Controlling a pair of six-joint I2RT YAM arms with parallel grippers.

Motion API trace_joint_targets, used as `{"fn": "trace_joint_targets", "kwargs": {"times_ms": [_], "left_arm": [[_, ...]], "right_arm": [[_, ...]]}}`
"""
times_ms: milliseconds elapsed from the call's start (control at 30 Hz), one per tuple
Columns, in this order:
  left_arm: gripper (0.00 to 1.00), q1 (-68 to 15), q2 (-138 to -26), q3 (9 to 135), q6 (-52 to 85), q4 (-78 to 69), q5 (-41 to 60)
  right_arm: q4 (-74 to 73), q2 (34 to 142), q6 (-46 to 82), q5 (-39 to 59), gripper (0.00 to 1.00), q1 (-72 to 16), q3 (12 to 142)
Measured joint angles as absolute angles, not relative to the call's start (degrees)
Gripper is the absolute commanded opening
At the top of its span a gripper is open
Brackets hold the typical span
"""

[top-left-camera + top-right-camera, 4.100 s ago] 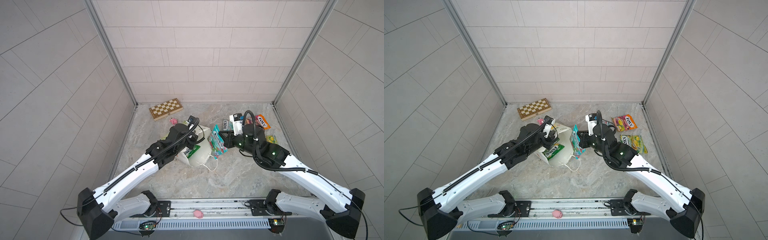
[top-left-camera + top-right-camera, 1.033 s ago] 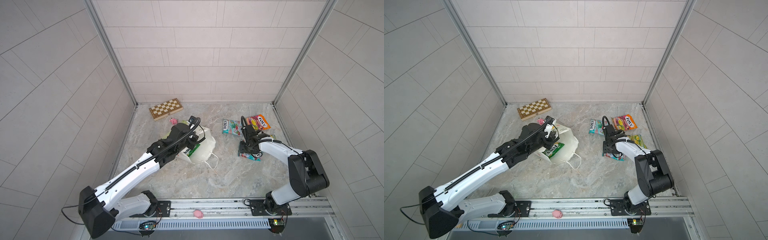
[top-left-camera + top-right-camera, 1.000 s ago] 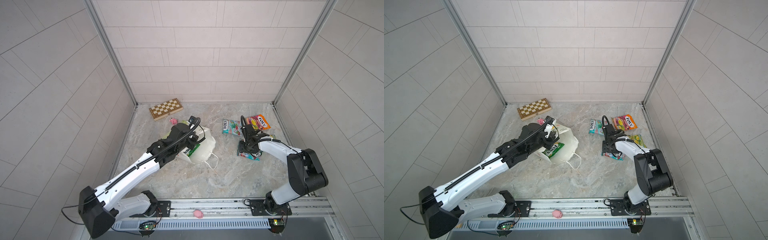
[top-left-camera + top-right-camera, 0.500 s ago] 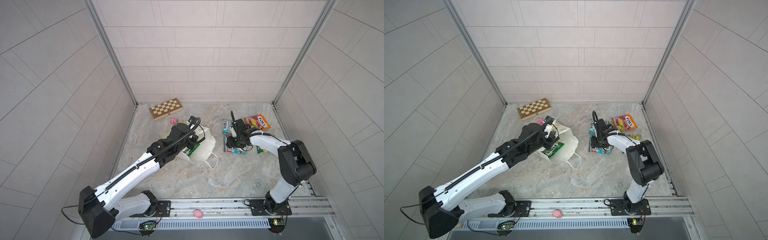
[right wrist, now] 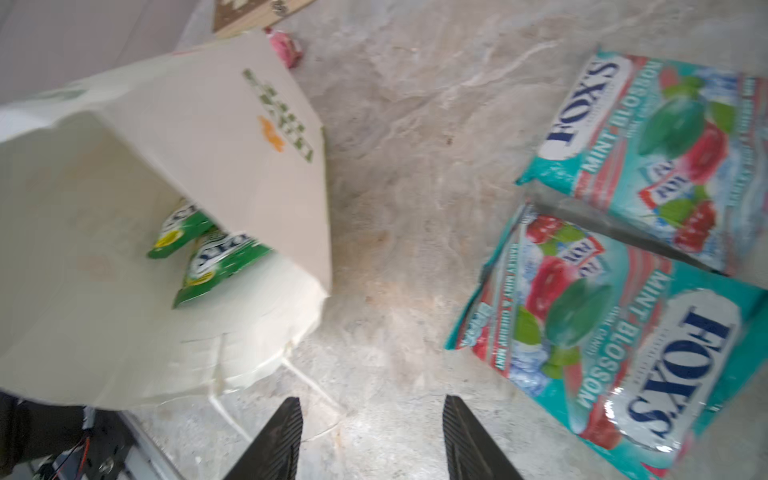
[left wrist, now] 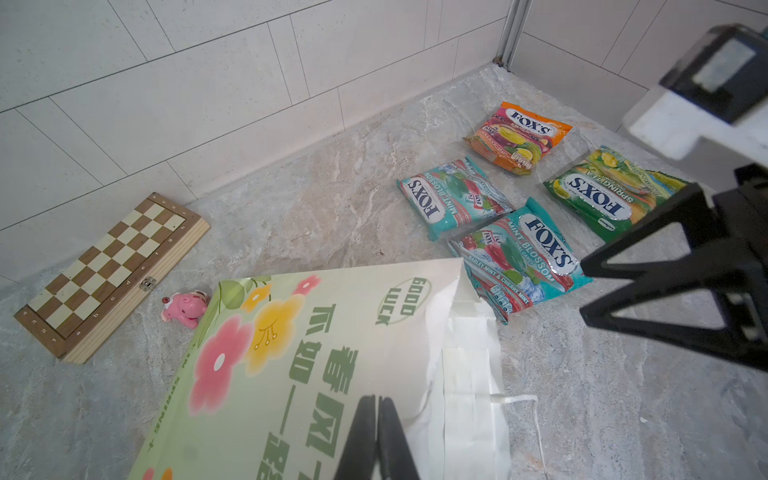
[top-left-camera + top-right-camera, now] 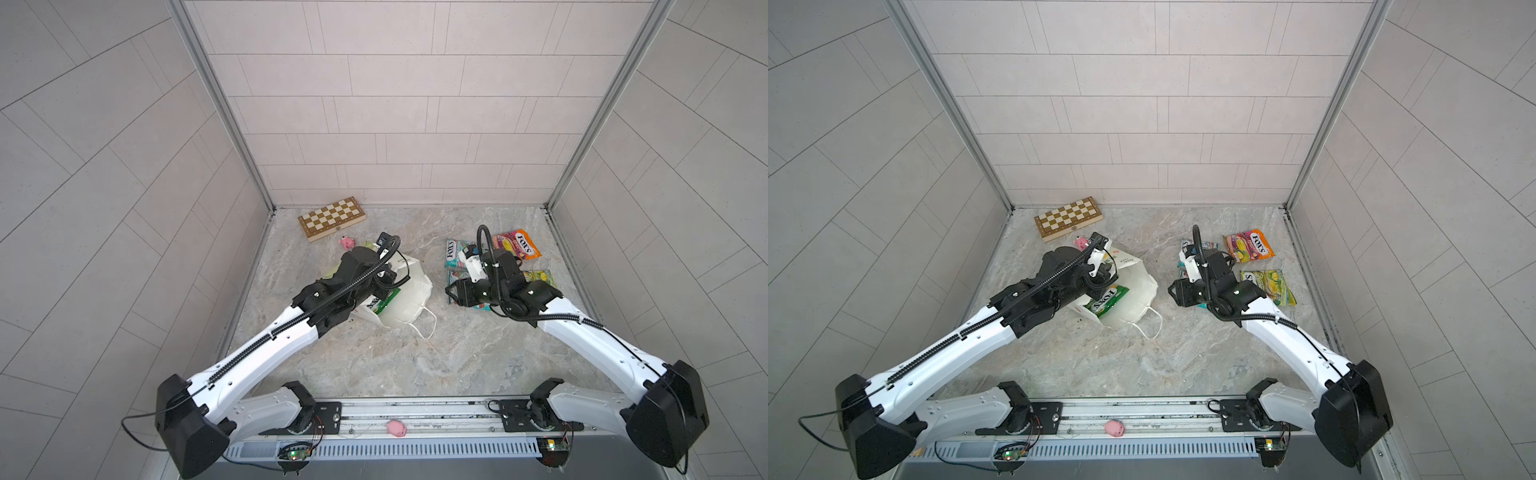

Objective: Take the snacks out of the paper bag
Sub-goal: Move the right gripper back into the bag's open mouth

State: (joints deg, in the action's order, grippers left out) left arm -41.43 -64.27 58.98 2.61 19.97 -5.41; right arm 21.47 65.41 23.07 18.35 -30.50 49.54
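Paper bag (image 5: 232, 137), tipped with its mouth facing our empty, spread right end effector (image 5: 372, 401), holds a green packet (image 5: 220, 262); our left end effector (image 6: 377, 440) pinches its wall.

Right wrist view. My right gripper (image 5: 372, 405), jaws apart and empty, points toward the paper bag (image 5: 216, 137), which lies on its side, mouth open. Inside the bag: a green packet (image 5: 220, 259). Beside the bag, not touching it: a teal packet (image 5: 615, 365) against a second teal packet (image 5: 665, 166). Just beside the bag's far corner: a pink toy pig (image 5: 286, 48).
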Motion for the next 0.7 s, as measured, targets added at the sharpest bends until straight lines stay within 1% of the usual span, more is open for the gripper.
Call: {"fn": "trace_joint_targets", "kwargs": {"times_ms": [133, 233, 467, 700], "left_arm": [[0.0, -41.4, -63.2, 59.0, 2.6, 19.5, -4.9], [0.0, -41.4, -63.0, 59.0, 2.9, 18.8, -4.9], [0.0, -41.4, -63.0, 59.0, 4.2, 18.3, -5.4], [0.0, -41.4, -63.0, 59.0, 5.6, 18.2, -6.0]], "right_arm": [[16.3, 63.8, 25.9, 19.1, 0.56, -36.3, 46.9], [12.6, 65.3, 27.6, 19.2, 0.53, -40.6, 46.3], [6.4, 75.0, 28.9, 20.4, 0.49, -48.1, 47.5], [2.0, 84.1, 33.0, 20.4, 0.46, -50.6, 50.7]]}}
